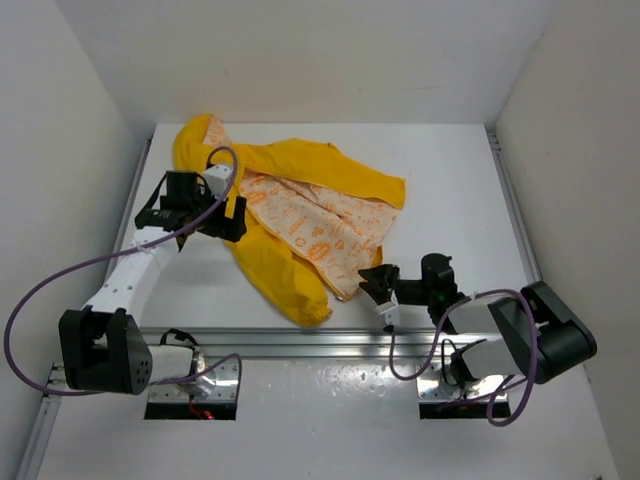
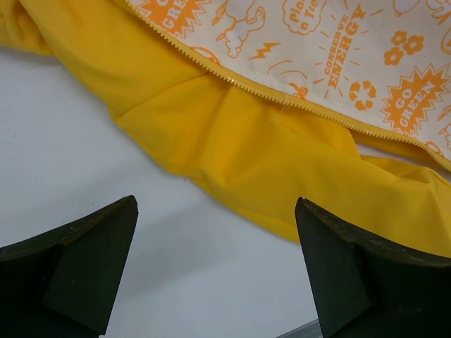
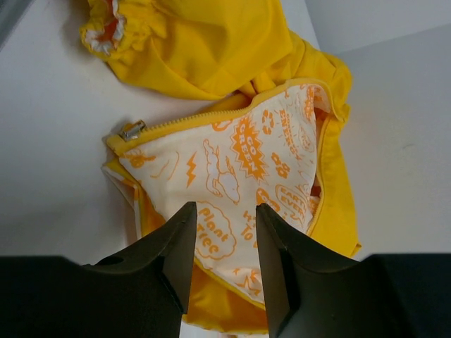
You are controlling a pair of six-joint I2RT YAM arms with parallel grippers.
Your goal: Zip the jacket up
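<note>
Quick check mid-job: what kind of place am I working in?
Probably a robot test cell, not a home: a white table boxed in by plain white walls, an aluminium rail along its near edge, and the jacket spread on it.

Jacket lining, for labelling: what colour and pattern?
Cream lining with orange printed cartoons and slogans; right wrist view.

**Yellow coat, orange print inside**

The small bright yellow hooded raincoat (image 1: 275,265) has a pale cream fabric lining (image 3: 239,176) printed with orange slogans, clouds, lightning bolts and starbursts. The flat white bench (image 1: 450,190) is plain. Both claws are black.
</note>
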